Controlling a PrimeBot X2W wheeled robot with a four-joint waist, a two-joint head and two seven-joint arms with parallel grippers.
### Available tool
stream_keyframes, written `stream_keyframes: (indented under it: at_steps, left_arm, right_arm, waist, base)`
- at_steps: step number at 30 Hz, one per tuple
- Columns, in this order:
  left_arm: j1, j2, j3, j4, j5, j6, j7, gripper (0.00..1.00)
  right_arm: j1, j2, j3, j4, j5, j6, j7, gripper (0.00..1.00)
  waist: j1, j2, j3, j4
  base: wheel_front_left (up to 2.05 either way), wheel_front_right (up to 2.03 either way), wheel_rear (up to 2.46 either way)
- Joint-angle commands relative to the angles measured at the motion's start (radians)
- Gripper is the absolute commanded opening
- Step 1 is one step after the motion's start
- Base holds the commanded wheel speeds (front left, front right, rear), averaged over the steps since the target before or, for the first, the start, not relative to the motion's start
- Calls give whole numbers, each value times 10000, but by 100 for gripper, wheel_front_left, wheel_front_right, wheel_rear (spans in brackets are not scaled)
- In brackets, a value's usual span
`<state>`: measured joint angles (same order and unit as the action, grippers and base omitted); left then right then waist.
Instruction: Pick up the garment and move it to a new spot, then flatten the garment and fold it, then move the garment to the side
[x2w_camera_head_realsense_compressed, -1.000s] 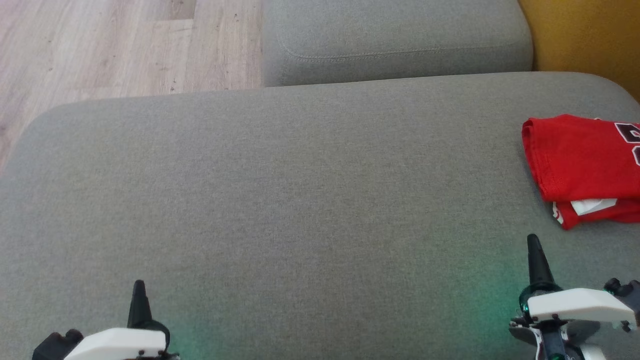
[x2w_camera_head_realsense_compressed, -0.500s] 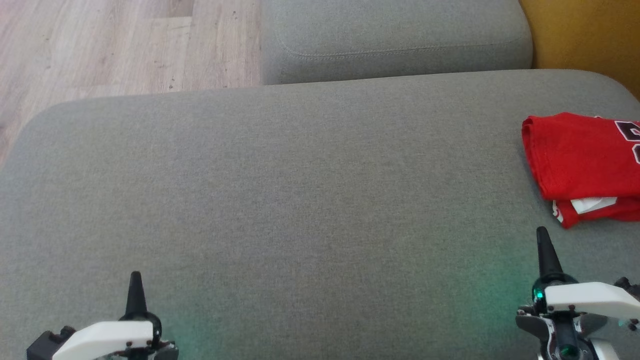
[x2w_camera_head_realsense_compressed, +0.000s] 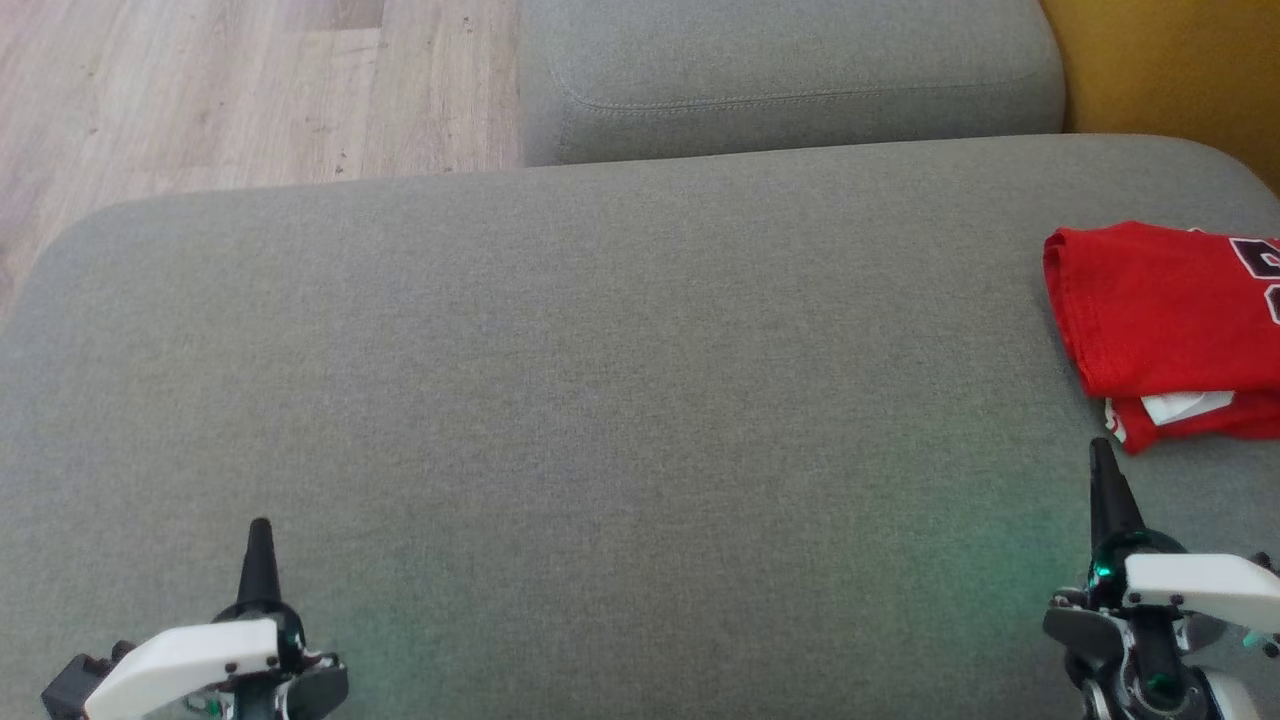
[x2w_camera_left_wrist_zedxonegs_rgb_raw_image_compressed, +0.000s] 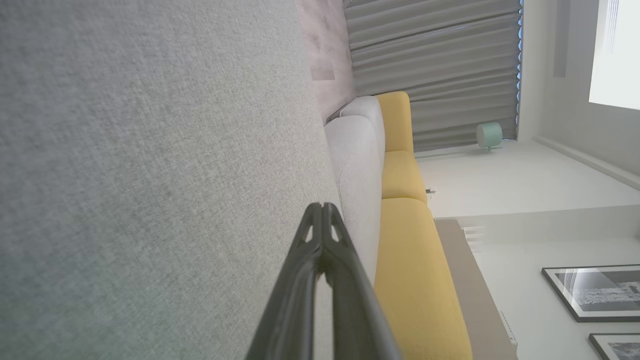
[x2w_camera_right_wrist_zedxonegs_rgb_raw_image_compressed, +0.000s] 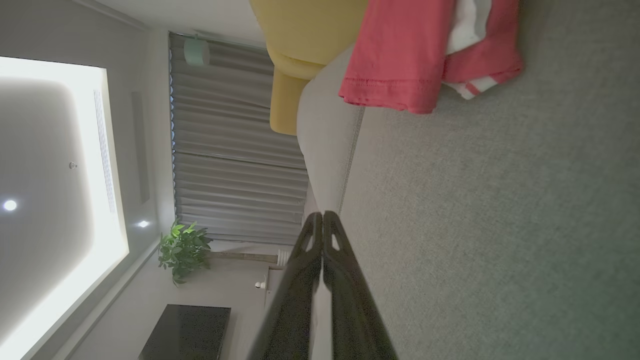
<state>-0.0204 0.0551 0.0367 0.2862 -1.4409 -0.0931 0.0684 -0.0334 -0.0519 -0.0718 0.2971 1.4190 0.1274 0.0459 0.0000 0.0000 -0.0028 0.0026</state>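
The folded red jersey (x2w_camera_head_realsense_compressed: 1160, 310) lies unmoved at the right edge of the grey sofa seat (x2w_camera_head_realsense_compressed: 600, 380). The left end effector (x2w_camera_head_realsense_compressed: 258, 526) and right end effector (x2w_camera_head_realsense_compressed: 1101, 447), both empty with fingers pressed together, have advanced since the earlier frame. The right tip now nears the jersey.

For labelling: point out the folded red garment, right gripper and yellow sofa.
Folded red fabric garment (x2w_camera_head_realsense_compressed: 1150, 310), head view, flat top layer.
Right gripper (x2w_camera_right_wrist_zedxonegs_rgb_raw_image_compressed: 322, 217), right wrist view, between its fingertips.
Yellow upholstered sofa (x2w_camera_left_wrist_zedxonegs_rgb_raw_image_compressed: 410, 260), left wrist view, seat cushion.

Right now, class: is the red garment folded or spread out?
Folded. The red garment lies in stacked layers on the grey cushion, a white patch peeking between them.
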Motion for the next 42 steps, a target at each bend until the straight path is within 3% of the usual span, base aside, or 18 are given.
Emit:
stream_keyframes:
  at_steps: [1,16,42]
  left_arm:
    - [-562,34,410,-349,-269,-115,88,0]
    - [-878,-49,777,-407,-1672,-376,454,0]
    - [-878,-49,775,-408,-1674,-376,452,0]
  right_arm:
    - [-534,-192,119,-436,360,29,102,0]
    - [-720,-185,-143,-539,2126,33,450,0]
    - [-727,-129,-221,-534,2061,33,513,0]
  waist:
    - [0,0,6,-3]
    - [0,0,59,-26]
    - [0,0,59,-26]
  base:
    - [0,0,0]
    - [0,0,0]
    - [0,0,0]
